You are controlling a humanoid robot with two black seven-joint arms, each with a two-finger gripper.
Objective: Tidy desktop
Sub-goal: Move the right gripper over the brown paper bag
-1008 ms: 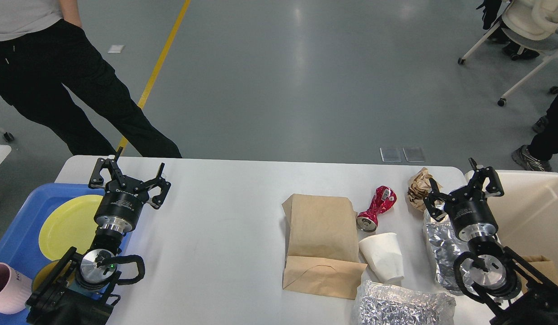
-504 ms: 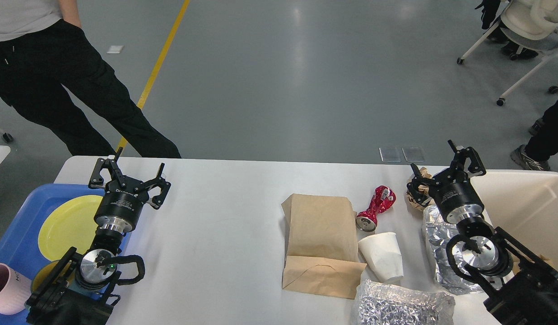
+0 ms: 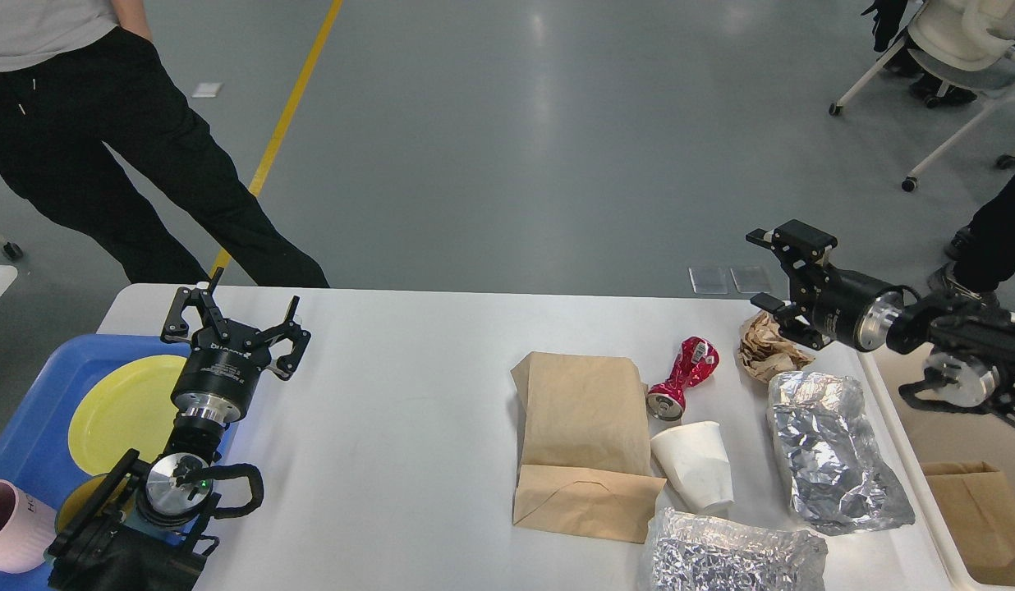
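The lower frame edge cuts off the foil bag (image 3: 733, 554) and the surface (image 3: 392, 460), the left edge crops the pink cup (image 3: 11, 525) and blue tray (image 3: 31, 427), and the bin (image 3: 910, 427) runs off lower right.

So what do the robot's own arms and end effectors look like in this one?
Both arms are black with silver metal joint rings. The left end effector has two black linkage fingers on a cylindrical black body bearing pale lettering; a black cable loops near its wrist, beside a small green light. The right end effector is likewise black.
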